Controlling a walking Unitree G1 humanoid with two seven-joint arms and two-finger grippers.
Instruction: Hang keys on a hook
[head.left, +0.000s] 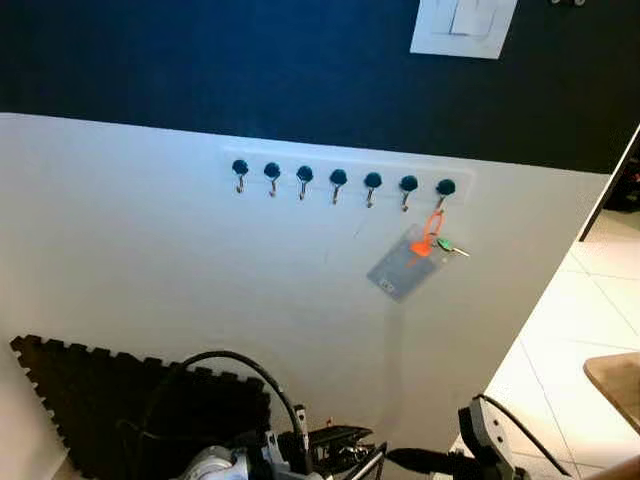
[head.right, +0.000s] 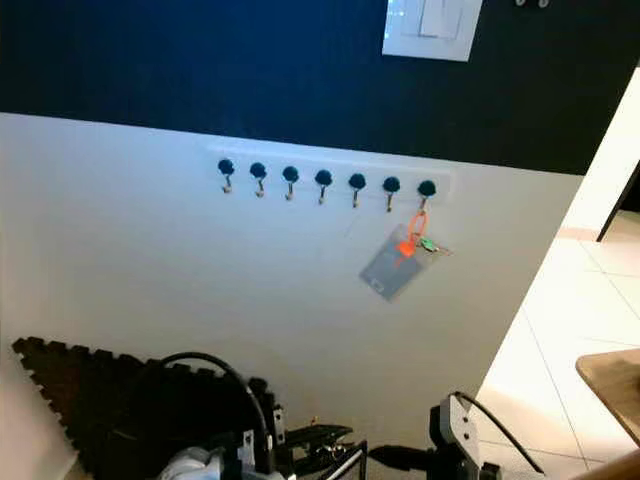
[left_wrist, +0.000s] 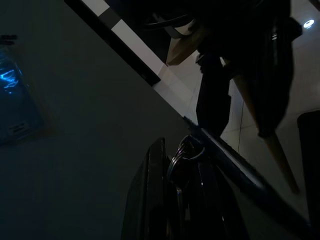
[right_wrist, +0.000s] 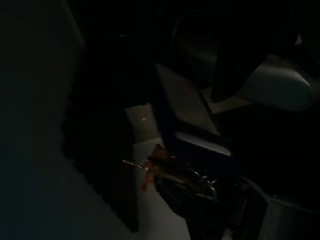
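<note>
On the white wall runs a rail of seven hooks (head.left: 338, 180), and the rightmost hook (head.left: 445, 188) carries an orange strap, a clear card holder (head.left: 403, 264) and a green key. Down low, the left claw (left_wrist: 182, 165) is clenched on a key ring (left_wrist: 186, 152); its direction is unreadable. Whether the right claw (head.right: 385, 457) is released, I cannot tell.

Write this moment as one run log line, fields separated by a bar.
keys: in left gripper, low | hooks: seven in row on wall | rightmost hook: holds orange tag with card | right gripper: idle, low
</note>
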